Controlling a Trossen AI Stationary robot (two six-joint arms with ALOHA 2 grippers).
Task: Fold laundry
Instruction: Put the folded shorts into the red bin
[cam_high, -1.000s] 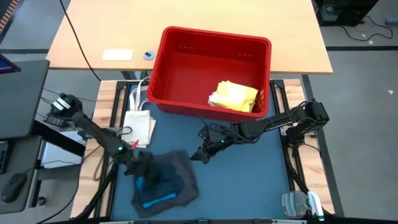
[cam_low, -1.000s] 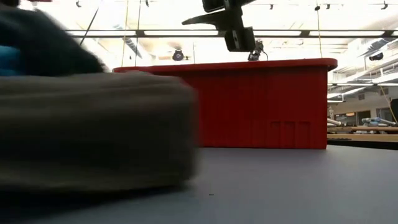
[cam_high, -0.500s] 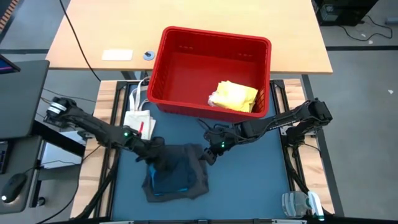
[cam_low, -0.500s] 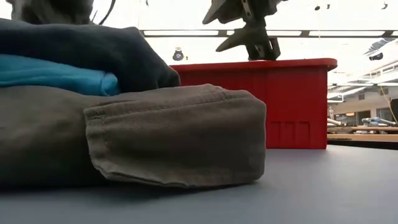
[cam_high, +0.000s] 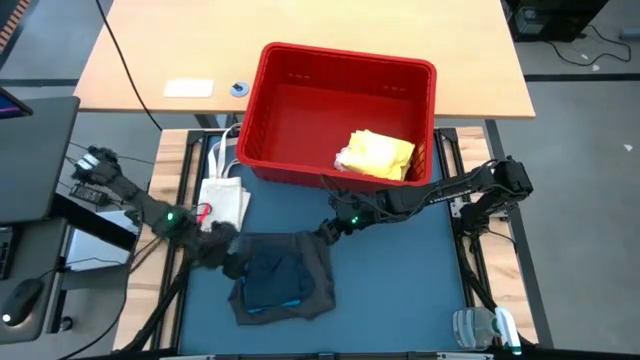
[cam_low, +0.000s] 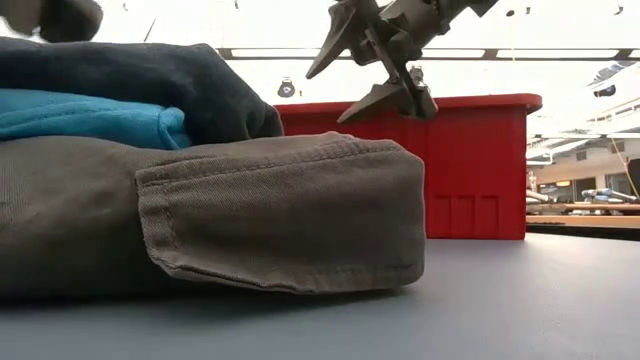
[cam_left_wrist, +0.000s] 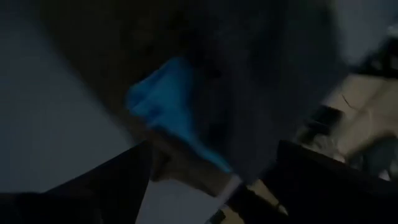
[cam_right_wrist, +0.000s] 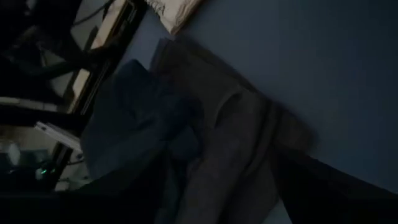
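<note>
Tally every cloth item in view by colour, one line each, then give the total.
Dark grey garment: 1
Navy garment: 1
Bright blue garment: 1
Yellow garment in the red bin: 1
Cream tote bag: 1
Total: 5

Left wrist view blurred; bright blue garment (cam_left_wrist: 168, 109) mostly hidden under navy garment (cam_high: 275, 270), dark grey garment (cam_low: 200, 215) cut off by low view's edge, perhaps.
</note>
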